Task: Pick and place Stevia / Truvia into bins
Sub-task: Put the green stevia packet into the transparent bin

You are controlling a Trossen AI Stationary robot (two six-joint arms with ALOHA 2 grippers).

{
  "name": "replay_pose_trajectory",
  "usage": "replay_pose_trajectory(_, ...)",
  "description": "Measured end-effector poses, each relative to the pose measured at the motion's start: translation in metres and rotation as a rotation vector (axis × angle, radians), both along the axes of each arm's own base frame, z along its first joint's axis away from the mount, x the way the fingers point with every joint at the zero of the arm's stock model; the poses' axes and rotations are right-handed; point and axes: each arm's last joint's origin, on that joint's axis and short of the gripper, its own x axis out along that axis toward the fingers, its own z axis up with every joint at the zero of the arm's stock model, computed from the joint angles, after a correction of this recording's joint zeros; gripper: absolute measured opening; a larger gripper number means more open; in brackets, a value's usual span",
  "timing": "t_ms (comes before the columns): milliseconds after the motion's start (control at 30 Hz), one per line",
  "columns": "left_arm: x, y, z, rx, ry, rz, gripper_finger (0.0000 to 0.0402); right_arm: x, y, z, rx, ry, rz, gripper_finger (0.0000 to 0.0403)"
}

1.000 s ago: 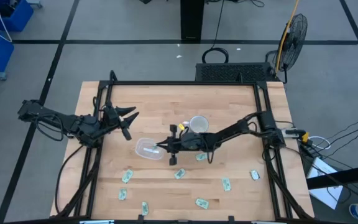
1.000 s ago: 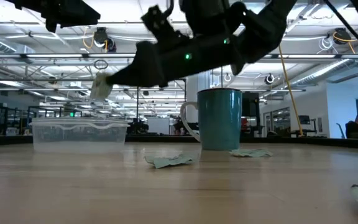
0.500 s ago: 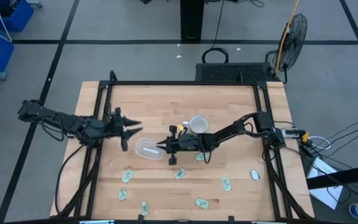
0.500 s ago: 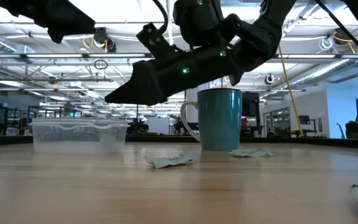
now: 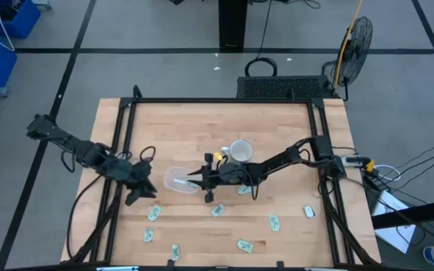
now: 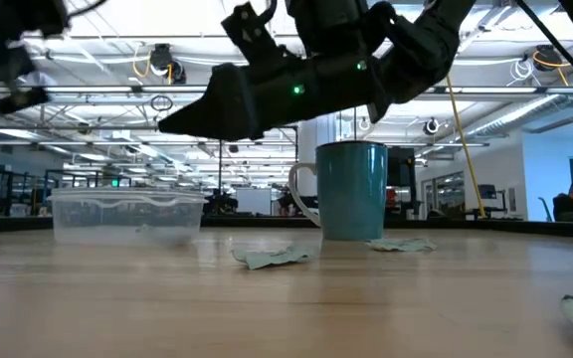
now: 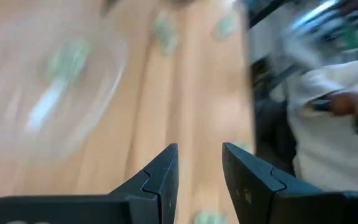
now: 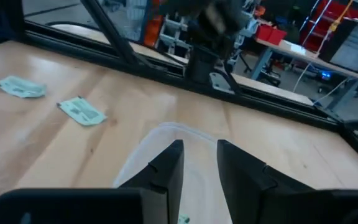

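The right arm stretches low across the table with its right gripper point(image 5: 191, 179) poised over the rim of the clear bin point(image 5: 178, 181), fingers a little apart and holding nothing; the left gripper point(image 5: 140, 190) hangs just beyond the bin's far side, its fingers also parted and empty. From above, green packets point(image 5: 154, 213) lie scattered on the wood nearer the table's front edge than either gripper. The low view alone shows the right gripper lifted above the bin point(image 6: 127, 216), and the mug point(image 6: 351, 189) standing behind a crumpled packet point(image 6: 272, 258).
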Motion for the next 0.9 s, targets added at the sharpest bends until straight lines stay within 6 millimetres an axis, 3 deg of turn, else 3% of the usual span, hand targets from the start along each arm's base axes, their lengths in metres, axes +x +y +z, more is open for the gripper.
replay_pose_trajectory(233,-0.007,-0.004,-0.021,0.159,0.204,0.104,0.0129,-0.004,0.009,0.018,-0.045,-0.044,0.03,0.009)
replay_pose_trajectory(433,0.005,-0.028,-0.037,0.125,0.328,0.009,0.0129,-0.007,0.013,0.031,-0.048,-0.062,0.04,0.0091)
replay_pose_trajectory(600,0.016,-0.047,-0.051,0.187,0.324,-0.042,0.0129,-0.01,0.013,0.045,-0.061,-0.086,0.044,0.0091)
replay_pose_trajectory(900,0.025,-0.057,-0.079,0.329,0.401,-0.035,0.0129,-0.014,0.022,0.043,-0.027,-0.024,0.061,0.0089)
